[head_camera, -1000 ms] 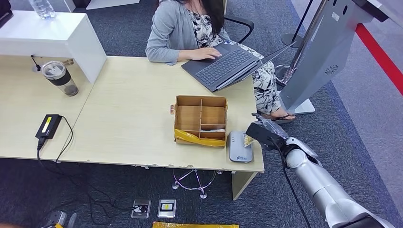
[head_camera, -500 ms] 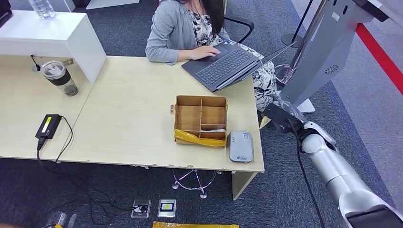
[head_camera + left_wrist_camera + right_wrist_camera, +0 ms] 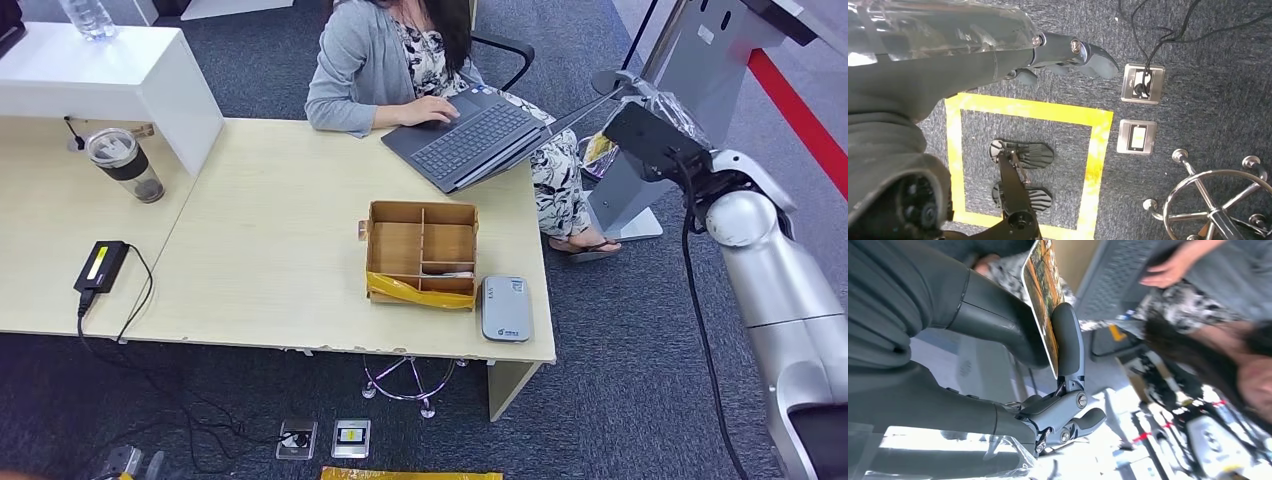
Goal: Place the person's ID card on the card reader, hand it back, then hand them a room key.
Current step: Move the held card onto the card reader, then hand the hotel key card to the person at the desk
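Bright, even indoor light with soft shadows; the head view is sharp, the right wrist view blurred with blown-out glare.

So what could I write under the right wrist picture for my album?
The robot's right hand pinches a colourful card and holds it toward the person typing on a laptop.

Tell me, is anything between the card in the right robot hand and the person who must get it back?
Nothing visible blocks the way. The right robot hand pinches the card beside the desk, near the person. One of the person's hands rests on the laptop, which lies in between but lower.
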Robot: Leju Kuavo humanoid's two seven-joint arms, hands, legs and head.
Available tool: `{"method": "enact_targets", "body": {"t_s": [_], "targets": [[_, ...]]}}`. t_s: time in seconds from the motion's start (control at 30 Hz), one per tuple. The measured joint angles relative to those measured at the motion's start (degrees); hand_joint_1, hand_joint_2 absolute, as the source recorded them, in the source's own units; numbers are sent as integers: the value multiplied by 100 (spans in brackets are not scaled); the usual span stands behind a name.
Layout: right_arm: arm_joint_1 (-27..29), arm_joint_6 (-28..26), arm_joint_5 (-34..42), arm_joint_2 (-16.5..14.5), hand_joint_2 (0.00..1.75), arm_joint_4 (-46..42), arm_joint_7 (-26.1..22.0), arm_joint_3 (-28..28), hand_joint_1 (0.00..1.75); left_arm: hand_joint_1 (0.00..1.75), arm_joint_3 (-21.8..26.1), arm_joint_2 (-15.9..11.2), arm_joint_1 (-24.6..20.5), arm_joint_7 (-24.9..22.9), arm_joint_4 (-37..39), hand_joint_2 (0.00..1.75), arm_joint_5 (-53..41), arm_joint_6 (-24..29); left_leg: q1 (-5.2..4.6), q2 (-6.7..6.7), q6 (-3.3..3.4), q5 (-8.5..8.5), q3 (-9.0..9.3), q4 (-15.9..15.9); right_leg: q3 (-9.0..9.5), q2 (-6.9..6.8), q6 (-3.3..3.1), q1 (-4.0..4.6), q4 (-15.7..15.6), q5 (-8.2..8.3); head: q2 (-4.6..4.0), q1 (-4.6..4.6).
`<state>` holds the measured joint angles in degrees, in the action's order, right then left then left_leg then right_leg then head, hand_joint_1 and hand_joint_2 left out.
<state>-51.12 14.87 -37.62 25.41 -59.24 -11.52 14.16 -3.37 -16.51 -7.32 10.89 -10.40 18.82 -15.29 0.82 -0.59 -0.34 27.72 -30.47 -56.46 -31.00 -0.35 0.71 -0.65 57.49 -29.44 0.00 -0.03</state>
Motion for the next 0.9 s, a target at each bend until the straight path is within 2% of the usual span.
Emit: {"method": "enact_targets", "body": {"t_s": [0.2,0.47,0.7,0.9], "targets": [[-127,14,-89,-383,175,-604,104,190,175,0,0,30,-18,28,-2,0,-62,4,2,0,0,0,1,0,1,1,0,3,5,0,0,1],[-161,-247,-328,-1032,175,-656,-127,580,175,0,-8,92,-54,28,-2,0,-94,25,2,0,-1,-2,-2,0,1,-2,0,3,7,0,0,2],[-451,-684,-691,-1729,175,-6,-487,873,175,0,-39,154,-127,9,-4,0,-151,77,3,3,-2,-3,-1,0,-4,4,-1,5,9,0,0,2],[-678,-860,-834,-2144,175,649,-597,1031,175,0,-42,194,-163,-41,-4,0,-202,83,4,3,-5,-5,-2,0,-4,4,-1,6,10,0,0,3]]}}
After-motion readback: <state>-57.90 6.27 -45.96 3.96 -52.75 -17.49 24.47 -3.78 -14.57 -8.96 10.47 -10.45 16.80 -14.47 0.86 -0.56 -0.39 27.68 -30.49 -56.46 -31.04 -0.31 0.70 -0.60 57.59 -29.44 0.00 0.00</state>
